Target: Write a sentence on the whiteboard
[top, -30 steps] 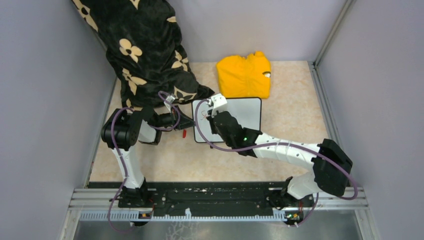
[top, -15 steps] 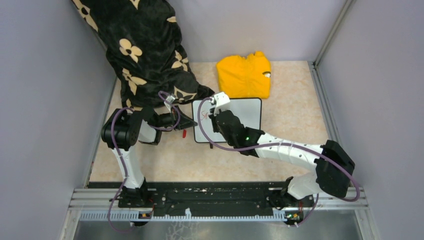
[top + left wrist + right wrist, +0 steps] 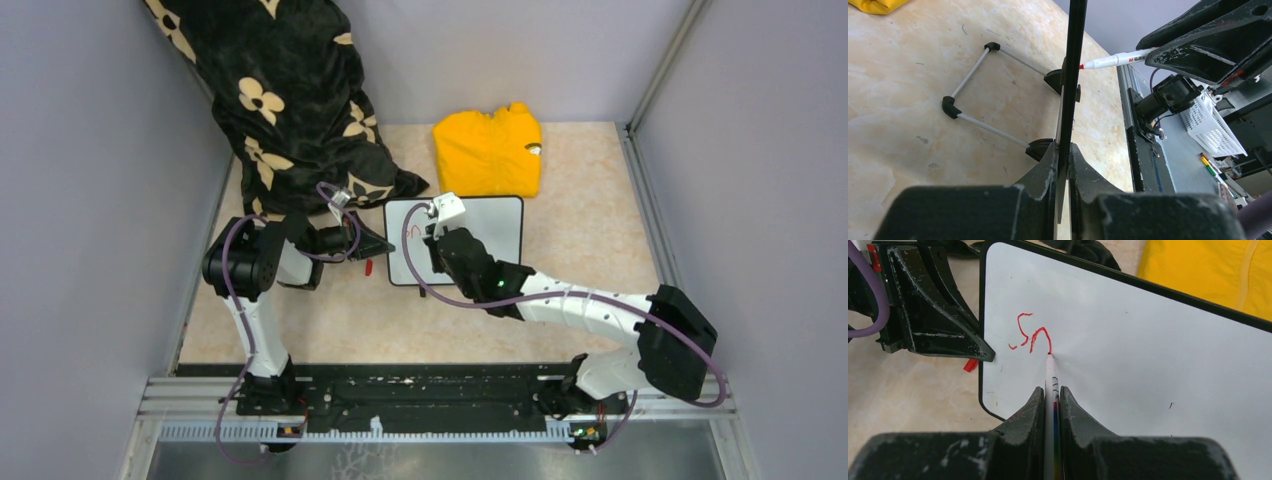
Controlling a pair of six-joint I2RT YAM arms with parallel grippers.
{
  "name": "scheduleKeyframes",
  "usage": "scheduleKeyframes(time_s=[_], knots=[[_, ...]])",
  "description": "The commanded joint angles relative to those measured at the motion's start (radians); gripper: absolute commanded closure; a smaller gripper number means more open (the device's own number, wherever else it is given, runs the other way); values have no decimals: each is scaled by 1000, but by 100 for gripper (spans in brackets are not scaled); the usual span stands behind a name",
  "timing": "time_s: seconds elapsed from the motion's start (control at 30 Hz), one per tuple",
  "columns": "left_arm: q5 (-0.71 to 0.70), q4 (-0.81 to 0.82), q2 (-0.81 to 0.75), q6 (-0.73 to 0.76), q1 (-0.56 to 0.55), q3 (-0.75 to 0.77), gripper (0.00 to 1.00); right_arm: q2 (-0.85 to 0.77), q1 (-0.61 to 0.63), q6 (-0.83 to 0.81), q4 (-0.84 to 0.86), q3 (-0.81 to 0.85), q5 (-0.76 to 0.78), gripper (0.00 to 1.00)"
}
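Marker (image 3: 1050, 372) pinched in right hand (image 3: 1050, 389), tip on whiteboard (image 3: 1148, 350), left hand (image 3: 1063, 147) clamping its rim

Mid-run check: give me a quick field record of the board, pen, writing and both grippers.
whiteboard: on table, left edge clamped
left gripper: shut on whiteboard
right gripper: shut on marker
marker tip: touching whiteboard
sentence: only first red strokes, near left edge
behind board: yellow garment; blanket back left
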Motion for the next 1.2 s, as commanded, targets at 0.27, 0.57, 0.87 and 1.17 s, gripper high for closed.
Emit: scheduleKeyframes(time_s=[0.27, 0.57, 0.87, 1.17], knots=[[16, 242, -11, 1, -5, 3, 100, -27, -20, 15, -12, -4, -1, 100], [16, 241, -10, 1, -5, 4, 100, -18, -28, -11, 9, 45, 35, 100], [16, 242, -11, 4, -6, 3, 100, -9, -47, -17, 13, 73, 31, 100], [18, 242, -9, 7, -8, 3, 100, -13, -64, -16, 9, 74, 34, 100]])
